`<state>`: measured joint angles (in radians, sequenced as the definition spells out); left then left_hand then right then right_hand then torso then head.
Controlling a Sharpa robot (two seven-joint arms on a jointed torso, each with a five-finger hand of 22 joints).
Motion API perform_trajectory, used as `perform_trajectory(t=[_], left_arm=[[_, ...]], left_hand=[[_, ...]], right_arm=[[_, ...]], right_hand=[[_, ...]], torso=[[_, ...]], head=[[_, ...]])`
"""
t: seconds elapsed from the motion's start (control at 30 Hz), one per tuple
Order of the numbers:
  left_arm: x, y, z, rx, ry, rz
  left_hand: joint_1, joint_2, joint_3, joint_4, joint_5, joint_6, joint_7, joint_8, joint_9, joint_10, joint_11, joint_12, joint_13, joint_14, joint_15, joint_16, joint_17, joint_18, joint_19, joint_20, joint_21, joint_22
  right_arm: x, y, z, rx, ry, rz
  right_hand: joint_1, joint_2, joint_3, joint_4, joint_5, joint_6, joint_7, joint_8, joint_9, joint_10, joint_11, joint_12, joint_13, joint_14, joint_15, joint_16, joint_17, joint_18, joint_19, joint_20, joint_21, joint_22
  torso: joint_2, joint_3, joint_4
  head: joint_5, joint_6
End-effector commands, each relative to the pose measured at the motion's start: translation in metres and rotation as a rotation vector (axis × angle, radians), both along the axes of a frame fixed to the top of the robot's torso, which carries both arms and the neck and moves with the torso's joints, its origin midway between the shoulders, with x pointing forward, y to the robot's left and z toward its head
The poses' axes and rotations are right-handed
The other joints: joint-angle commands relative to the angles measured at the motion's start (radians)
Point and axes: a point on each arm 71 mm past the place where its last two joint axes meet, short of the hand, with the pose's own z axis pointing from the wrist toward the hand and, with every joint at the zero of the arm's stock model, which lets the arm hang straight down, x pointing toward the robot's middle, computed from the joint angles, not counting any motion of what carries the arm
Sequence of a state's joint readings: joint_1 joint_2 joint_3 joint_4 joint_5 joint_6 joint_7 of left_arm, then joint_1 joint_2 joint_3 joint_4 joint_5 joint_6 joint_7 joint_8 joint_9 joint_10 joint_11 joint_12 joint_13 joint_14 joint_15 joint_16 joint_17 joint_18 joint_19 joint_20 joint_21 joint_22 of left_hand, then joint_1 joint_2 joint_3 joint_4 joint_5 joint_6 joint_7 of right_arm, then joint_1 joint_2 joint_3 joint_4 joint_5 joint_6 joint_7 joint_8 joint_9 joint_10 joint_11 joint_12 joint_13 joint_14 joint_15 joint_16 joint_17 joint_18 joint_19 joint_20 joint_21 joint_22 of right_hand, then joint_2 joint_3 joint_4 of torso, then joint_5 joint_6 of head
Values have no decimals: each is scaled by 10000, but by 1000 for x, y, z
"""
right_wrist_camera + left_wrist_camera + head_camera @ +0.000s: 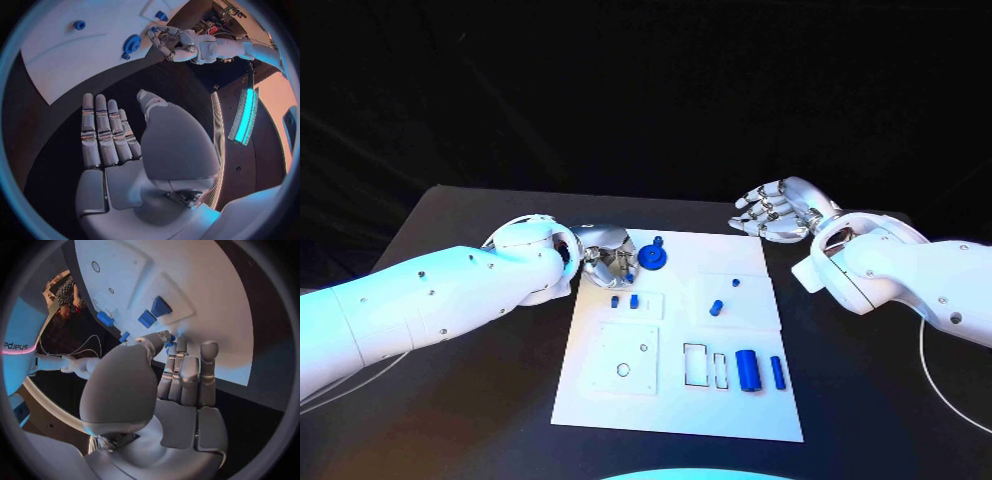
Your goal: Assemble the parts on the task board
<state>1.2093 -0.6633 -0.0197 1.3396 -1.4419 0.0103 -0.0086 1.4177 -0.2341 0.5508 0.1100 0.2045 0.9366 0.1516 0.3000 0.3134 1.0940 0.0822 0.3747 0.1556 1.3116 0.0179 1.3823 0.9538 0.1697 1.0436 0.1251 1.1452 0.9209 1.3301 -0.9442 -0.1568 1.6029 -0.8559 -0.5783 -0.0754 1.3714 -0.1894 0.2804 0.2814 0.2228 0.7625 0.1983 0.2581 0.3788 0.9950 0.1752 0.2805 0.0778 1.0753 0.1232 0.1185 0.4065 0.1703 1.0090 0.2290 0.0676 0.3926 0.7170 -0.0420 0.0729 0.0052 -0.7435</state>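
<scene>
The white task board lies in the middle of the table. A round blue part sits near its far left corner, also seen from the right wrist. My left hand is right beside it, fingers held together and pointing down at a small blue part. In the left wrist view a bit of blue shows between thumb and finger; whether it is held is unclear. Two small blue parts stand in a recess, two more to their right. My right hand hovers open beyond the far right corner.
Two blue cylinders lie near the board's near right side, next to narrow slots. A square plate with two holes sits at the near left. Black table surrounds the board.
</scene>
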Motion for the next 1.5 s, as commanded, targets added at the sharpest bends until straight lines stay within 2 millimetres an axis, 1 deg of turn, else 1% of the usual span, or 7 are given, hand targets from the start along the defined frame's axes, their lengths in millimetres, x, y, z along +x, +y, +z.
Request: perform_trajectory(t=[0.03, 0.7, 0.97, 1.2, 1.27, 1.4, 1.5], left_arm=[[0, -1, 1, -86, -92, -54], [-3, 6, -2, 56, 50, 82], [-4, 18, -1, -221, -67, 355], [0, 41, 5, -943, -47, 1088], [2, 48, 9, -1420, 127, 1400], [6, 64, 18, -2902, 675, 2080], [7, 75, 24, -4230, 1156, 2450]], left_hand=[[-77, -42, -29, -11, -11, -77, -1, -40, -10, 25, 25, -54, -12, 2, 10, 32, -14, -179, 25, 11, 4, -18], [-209, -246, -166, 3, -30, -642, 51, -461, -68, 123, 8, -275, 16, -85, 2, -10, -217, -148, -75, 7, -122, -140], [-322, -340, -423, 105, -30, -1151, 10, -747, -94, -125, 70, -523, 32, -239, 57, -53, -424, -110, -279, 41, -340, -356], [-232, -276, -574, 139, -2, -1244, 74, -780, -36, -499, 206, -764, 10, -441, 169, -132, -763, -51, -514, 106, -571, -633], [-125, -209, -568, 129, 5, -1184, 152, -744, 16, -689, 291, -886, -17, -924, 240, -454, -1615, 54, -956, 159, -973, -1129], [34, -132, -416, 106, 12, -913, 320, -624, 126, -864, 419, -1017, -51, -2273, 343, -1570, -3863, 135, -1483, 250, -1564, -1638], [52, -73, -375, 117, 15, -886, 342, -620, 138, -810, 427, -997, -47, -2351, 351, -1679, -4012, 140, -1503, 264, -1631, -1677]], right_arm=[[0, 1, 0, -77, -40, 134], [1, -2, -2, -202, 81, 129], [3, -5, -5, -821, 242, 566], [4, -5, -9, -2197, 169, 1501], [4, -4, -11, -2839, 103, 1851], [1, 0, -17, -4129, -104, 2428], [-2, 2, -23, -5006, -306, 2760]], right_hand=[[-33, 92, -66, -10, 34, -56, 487, 46, -14, -4, 33, 37, -17, 39, 41, -37, -14, 115, 0, 42, -18, -8], [-15, 49, -136, -27, 9, -50, 496, 100, -52, -32, 53, 69, -88, -87, 84, -153, -90, 99, -84, 72, -42, -166], [402, 82, -166, -255, -680, 188, 311, 252, -168, -272, -26, -36, -140, 27, 37, -168, -174, 131, -63, 71, 34, -486], [1111, 40, 237, -667, -730, 767, -80, 177, -430, 467, -473, 67, -105, 1942, -620, 891, 387, 148, 1455, -582, 947, -229], [1226, -83, 613, -729, -722, 1360, -258, 223, -493, 1213, -704, -34, -101, 2737, -946, 1551, 979, 103, 2075, -961, 1679, 262], [1154, -378, 1250, -816, -881, 1709, -382, -15, -656, 1786, -867, -650, -90, 3298, -1162, 2467, 2035, 72, 2244, -1228, 2730, 1200], [933, -584, 1606, -857, -914, 1801, -432, -173, -716, 1916, -899, -1169, -86, 3559, -1227, 3296, 2828, 60, 2244, -1310, 3496, 1941]], torso=[[-3, 0, -1], [-3, 4, -8], [0, 0, -7], [-6, 4, 1], [-5, 4, 2], [-16, 13, -11], [-1, 15, -16]], head=[[-2, 13], [-26, -7], [-37, 9], [-129, 35], [-217, 30], [-408, -2], [-474, 7]])
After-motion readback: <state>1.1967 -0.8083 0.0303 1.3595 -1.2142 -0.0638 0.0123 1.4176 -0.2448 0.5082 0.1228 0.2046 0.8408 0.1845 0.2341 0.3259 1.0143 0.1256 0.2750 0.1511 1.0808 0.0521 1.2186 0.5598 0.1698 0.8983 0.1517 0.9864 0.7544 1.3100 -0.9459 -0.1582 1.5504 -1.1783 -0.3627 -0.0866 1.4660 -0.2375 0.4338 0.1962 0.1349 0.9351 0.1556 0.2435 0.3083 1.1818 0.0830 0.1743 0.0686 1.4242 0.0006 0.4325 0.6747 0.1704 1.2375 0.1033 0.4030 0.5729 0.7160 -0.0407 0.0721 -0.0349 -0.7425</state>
